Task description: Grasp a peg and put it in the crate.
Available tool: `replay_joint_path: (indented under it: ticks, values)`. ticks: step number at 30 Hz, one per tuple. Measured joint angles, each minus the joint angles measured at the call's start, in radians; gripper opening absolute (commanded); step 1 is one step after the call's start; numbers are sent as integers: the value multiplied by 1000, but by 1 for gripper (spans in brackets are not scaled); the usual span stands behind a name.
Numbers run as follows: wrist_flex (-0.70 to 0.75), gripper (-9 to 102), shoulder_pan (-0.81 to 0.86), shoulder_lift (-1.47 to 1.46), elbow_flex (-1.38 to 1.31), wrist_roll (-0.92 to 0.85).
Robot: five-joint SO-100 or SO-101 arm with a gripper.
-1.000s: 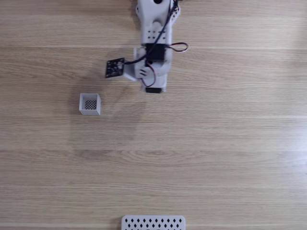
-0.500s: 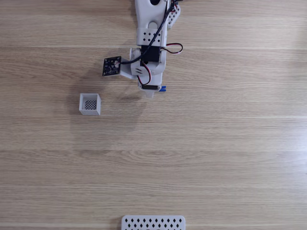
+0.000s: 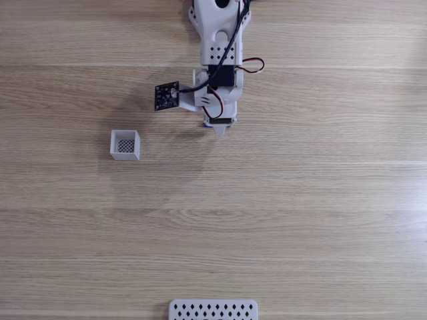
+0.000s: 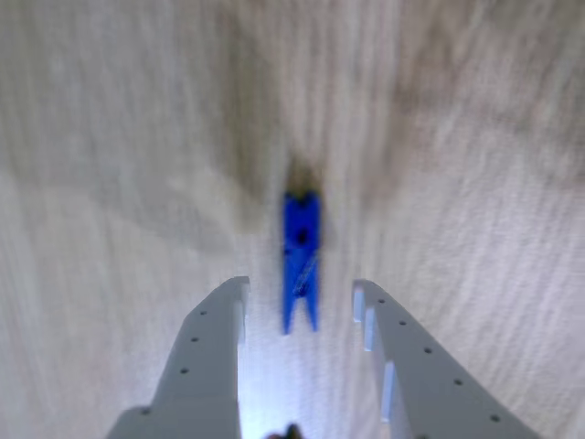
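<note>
One wooden table (image 3: 320, 220) carries the whole set-up, and the white arm (image 3: 217, 40) reaches down over it from the top edge of the fixed view. Compared with half a second ago, the arm head has swung slightly rightward and now covers most of the blue that then showed at its right edge — only a sliver of blue is visible at its lower left. Judged from that shift, the arm is lining itself up over the peg for the grasp; nothing has been lifted.

The perforated white plate (image 3: 213, 310) lies at the bottom edge, well apart from the work. The crate (image 3: 125, 145) stands on the table to the lower left of the arm head, apart from it, with its mesh bottom bare.

In the other view the gripper (image 4: 300, 294) stands spread wide, holding nothing. The peg (image 4: 301, 259) lies flat on the wood, lengthwise between the two fingers (image 4: 219, 338) — its near end sits in the gap, its far end projects beyond the fingertips. Neither finger appears to touch it.
</note>
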Motion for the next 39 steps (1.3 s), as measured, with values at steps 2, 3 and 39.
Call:
replay_joint_path:
  ticks: [2, 3, 39]
  values:
    - [-2, 19, 0, 0, 37, 0]
    - [-2, 19, 0, 3, 51, 0]
    - [-595, -1, 235, 514, 368, -1370]
